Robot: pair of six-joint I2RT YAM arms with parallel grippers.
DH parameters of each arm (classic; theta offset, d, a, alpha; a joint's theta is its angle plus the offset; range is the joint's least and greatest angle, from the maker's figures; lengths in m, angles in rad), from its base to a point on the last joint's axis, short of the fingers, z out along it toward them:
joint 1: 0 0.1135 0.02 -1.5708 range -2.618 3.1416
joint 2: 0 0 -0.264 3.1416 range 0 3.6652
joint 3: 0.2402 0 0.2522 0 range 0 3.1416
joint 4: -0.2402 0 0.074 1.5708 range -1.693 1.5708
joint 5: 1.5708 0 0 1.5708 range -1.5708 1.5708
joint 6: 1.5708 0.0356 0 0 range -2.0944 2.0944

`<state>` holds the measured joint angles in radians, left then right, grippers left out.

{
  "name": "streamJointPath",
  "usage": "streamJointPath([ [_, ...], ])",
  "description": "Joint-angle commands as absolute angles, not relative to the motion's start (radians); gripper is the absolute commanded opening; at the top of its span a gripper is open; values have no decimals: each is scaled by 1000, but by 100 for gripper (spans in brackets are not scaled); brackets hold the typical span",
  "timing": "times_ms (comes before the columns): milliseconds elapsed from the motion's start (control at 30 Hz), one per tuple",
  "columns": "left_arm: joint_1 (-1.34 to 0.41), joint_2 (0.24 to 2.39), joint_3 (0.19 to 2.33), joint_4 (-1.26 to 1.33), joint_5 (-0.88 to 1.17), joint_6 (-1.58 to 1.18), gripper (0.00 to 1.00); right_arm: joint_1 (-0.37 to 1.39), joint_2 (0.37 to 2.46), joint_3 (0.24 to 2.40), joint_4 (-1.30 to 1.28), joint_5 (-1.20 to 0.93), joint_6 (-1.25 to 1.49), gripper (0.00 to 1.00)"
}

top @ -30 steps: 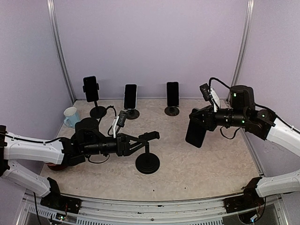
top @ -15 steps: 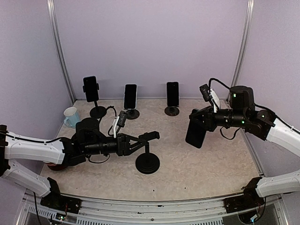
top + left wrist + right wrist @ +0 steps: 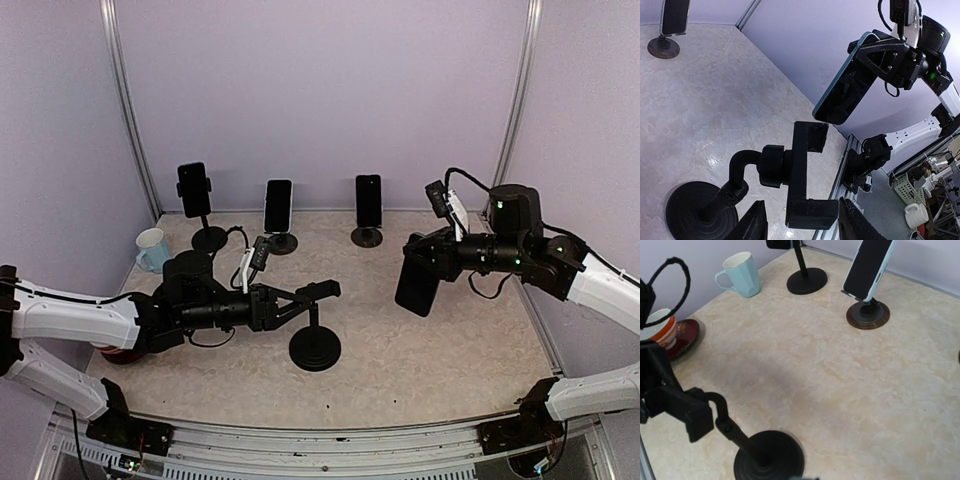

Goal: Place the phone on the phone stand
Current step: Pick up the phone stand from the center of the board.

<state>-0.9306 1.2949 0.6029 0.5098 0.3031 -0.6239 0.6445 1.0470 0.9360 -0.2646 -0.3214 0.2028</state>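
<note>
The left tool [image 3: 305, 297] has drawn its jaws a little narrower about the clamp of the phone stand [image 3: 315, 347]; the right tool [image 3: 420, 265], carrying the phone [image 3: 416, 288], has stayed still.

Bare tabletop [image 3: 440, 350] separates the near-centre phone stand [image 3: 315, 345] from the phone [image 3: 416, 283] raised at right. The left gripper [image 3: 322, 296] blocks the stand's left side; three far stands [image 3: 283, 243] line the back wall.

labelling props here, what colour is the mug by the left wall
Pale mint-blue mug, white inside; clearest in the right wrist view.
</note>
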Motion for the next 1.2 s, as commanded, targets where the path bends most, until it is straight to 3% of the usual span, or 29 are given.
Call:
streamJointPath([
  [0,-925,1315,619,550,317,-615,43,634,1035,933,-205,-327,206,0],
  [133,-924,1319,621,554,318,-615,40,634,1036,930,-205,-329,207,0],
  [267,-923,1312,621,553,316,-614,49,633,1037,930,-204,-331,206,0],
  [400,-920,1300,620,546,306,-611,52,634,1037,927,-203,-331,206,0],
  [933,-916,1301,620,555,296,-609,54,633,1028,913,-204,-330,208,0],
  [1167,-916,1307,630,558,298,-607,49,634,1028,912,-207,-329,204,0],
])
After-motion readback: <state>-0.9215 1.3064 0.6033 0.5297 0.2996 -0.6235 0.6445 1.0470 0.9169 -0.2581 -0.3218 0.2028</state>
